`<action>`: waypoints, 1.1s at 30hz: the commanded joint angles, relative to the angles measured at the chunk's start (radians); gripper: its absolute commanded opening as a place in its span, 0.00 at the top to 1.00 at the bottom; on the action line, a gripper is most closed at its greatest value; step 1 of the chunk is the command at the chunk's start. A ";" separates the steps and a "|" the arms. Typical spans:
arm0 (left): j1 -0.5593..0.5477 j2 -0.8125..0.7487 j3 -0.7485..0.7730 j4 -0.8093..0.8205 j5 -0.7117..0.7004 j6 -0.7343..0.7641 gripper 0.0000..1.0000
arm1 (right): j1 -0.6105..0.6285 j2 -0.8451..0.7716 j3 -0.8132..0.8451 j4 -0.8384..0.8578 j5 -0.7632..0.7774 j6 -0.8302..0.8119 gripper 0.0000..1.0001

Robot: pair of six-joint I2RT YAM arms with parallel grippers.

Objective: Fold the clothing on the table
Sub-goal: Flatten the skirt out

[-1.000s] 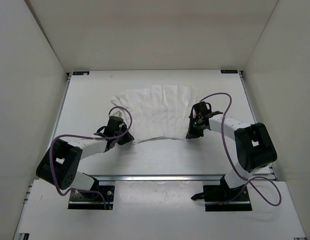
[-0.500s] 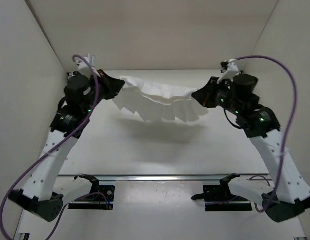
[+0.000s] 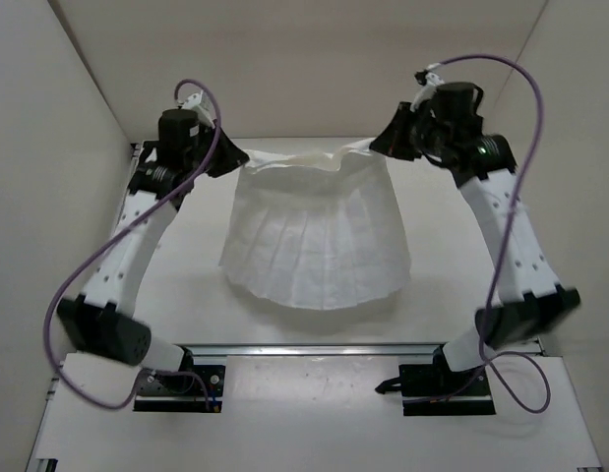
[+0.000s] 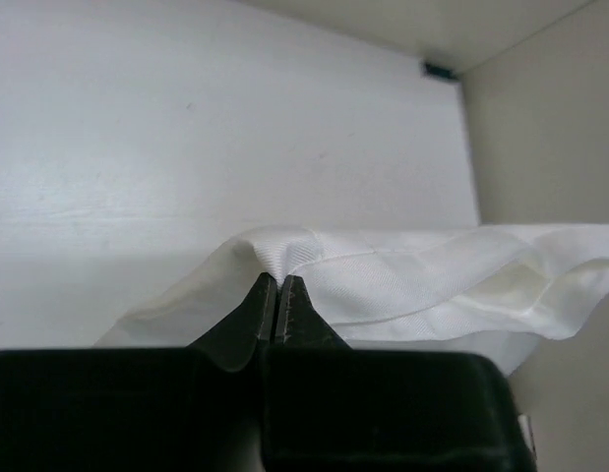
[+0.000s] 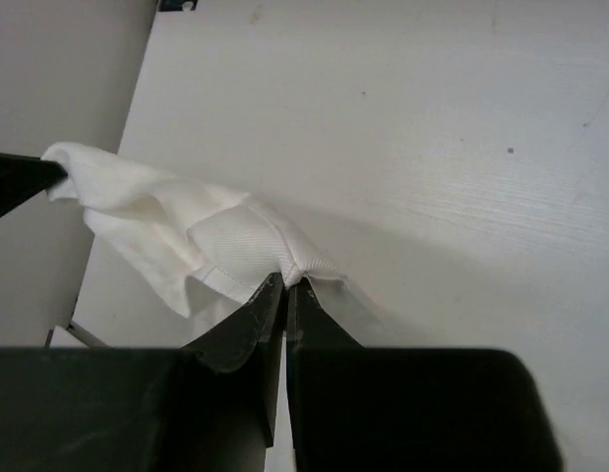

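The white pleated clothing (image 3: 319, 241) hangs in the air between both raised arms, its lower hem flaring out above the table (image 3: 186, 295). My left gripper (image 3: 241, 159) is shut on the top left corner; in the left wrist view the cloth (image 4: 412, 280) bunches at the closed tips of that gripper (image 4: 276, 280). My right gripper (image 3: 378, 147) is shut on the top right corner, and the right wrist view shows the fabric (image 5: 186, 231) pinched at the closed tips of the right gripper (image 5: 286, 280). The top edge sags slightly between the two grips.
White enclosure walls (image 3: 48, 147) stand on the left, back and right of the table. A metal rail (image 3: 324, 348) runs along the near edge, with the two arm bases (image 3: 176, 379) on the near side of it. Purple cables (image 3: 540, 108) loop off both arms.
Both arms rose from the table with the garment's corners and moved back toward the far wall. The clothing went from lying flat to hanging stretched between them.
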 commanded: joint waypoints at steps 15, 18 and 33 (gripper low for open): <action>0.058 0.092 -0.176 0.112 0.035 0.041 1.00 | -0.072 0.184 -0.129 0.168 -0.050 -0.006 1.00; 0.039 0.000 -0.511 0.265 0.037 -0.019 1.00 | -0.050 0.155 -0.398 0.250 -0.041 0.029 1.00; -0.168 -0.352 -1.038 0.246 -0.115 0.002 0.40 | 0.211 -0.102 -1.014 0.303 0.298 -0.009 0.52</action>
